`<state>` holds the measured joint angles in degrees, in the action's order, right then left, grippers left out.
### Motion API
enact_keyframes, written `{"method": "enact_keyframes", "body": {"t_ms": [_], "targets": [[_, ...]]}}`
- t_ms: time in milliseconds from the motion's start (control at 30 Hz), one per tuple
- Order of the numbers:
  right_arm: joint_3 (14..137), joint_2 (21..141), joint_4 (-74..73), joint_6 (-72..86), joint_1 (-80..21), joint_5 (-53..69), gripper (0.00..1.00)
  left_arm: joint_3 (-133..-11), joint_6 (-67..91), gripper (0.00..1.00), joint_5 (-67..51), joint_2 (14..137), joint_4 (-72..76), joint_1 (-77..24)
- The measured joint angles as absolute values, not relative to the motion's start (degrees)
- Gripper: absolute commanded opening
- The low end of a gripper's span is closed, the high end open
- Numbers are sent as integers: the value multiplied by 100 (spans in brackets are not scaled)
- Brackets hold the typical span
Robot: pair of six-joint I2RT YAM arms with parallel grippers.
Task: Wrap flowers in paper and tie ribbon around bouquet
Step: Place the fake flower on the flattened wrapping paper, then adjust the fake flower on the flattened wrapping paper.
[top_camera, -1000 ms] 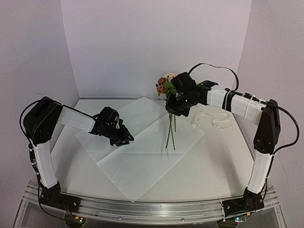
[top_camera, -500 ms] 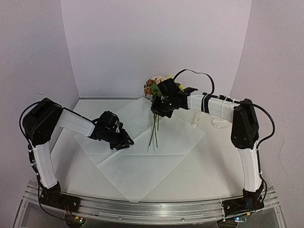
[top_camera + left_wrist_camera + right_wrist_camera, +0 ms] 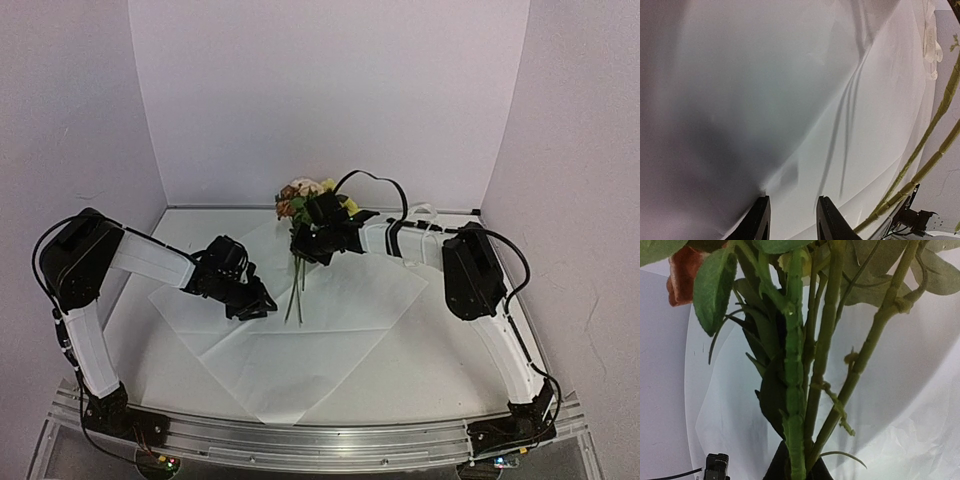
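My right gripper (image 3: 318, 238) is shut on the stems of the flowers (image 3: 298, 195), holding them above the back of the paper (image 3: 330, 335). The yellow, orange-pink and cream blooms point toward the back wall and the thin stems hang down over the sheet. In the right wrist view the green stems (image 3: 796, 370) run up from between my fingers. My left gripper (image 3: 248, 298) stands open low over the sheet's left part, with only paper (image 3: 765, 100) under its fingers (image 3: 792, 201). The hanging stems (image 3: 935, 120) are to its right. The cream ribbon (image 3: 930, 35) lies beyond the sheet's far edge.
White walls close the table in at the back and both sides. An aluminium rail (image 3: 300, 440) with both arm bases runs along the near edge. A black cable (image 3: 375, 180) loops above the right arm, which stretches across the back right of the table.
The right arm has carried the flowers leftward, from the sheet's right side to above its back middle. The left gripper has shifted only slightly and stays open.
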<state>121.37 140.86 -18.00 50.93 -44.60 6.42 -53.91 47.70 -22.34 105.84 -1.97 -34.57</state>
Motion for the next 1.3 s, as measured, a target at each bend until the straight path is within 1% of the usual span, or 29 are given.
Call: {"method": "enact_keyframes", "body": {"t_ms": [67,133,200,267,300,400,467,533,667,733,900,1033,1167,1300], "targets": [[12257,14231,-1742,5079,-4473,725,21,-5391,4753,34,-2233,10569,-253,-3457],[12314,14326,-1680,5077,-4482,808,42,-5391,4734,34,-2231,10558,-289,-3457],[12315,14370,-1648,5075,-4482,869,56,-5393,4713,35,-2231,10549,-313,-3457],[12315,14389,-1657,5093,-4482,923,64,-5393,4686,35,-2231,10547,-316,-3457],[12315,14390,-1670,5086,-4482,936,67,-5395,4675,35,-2231,10547,-318,-3457],[12315,14390,-1758,5045,-4480,940,71,-5402,4653,34,-2231,10549,-345,-3457],[12315,14389,-1874,5041,-4479,926,71,-5409,4648,35,-2230,10547,-358,-3457],[12298,14381,-2018,5038,-4478,900,69,-5417,4648,35,-2228,10547,-381,-3457],[12159,14289,-2352,4988,-4480,825,58,-5437,4648,35,-2223,10532,-455,-3457],[12088,14238,-2519,4966,-4480,816,55,-5438,4649,35,-2216,10507,-488,-3457],[11951,14182,-2778,4852,-4517,813,54,-5553,4654,37,-2195,10342,-721,-3438],[11865,14175,-2886,4739,-4612,795,44,-5865,4694,40,-2173,10257,-795,-3346],[11803,14174,-2929,4688,-4685,811,38,-6396,4683,43,-2017,10282,-1054,-3097],[11678,14140,-2958,4613,-4753,819,28,-7115,4588,47,-1860,10645,-1218,-2821]]}}
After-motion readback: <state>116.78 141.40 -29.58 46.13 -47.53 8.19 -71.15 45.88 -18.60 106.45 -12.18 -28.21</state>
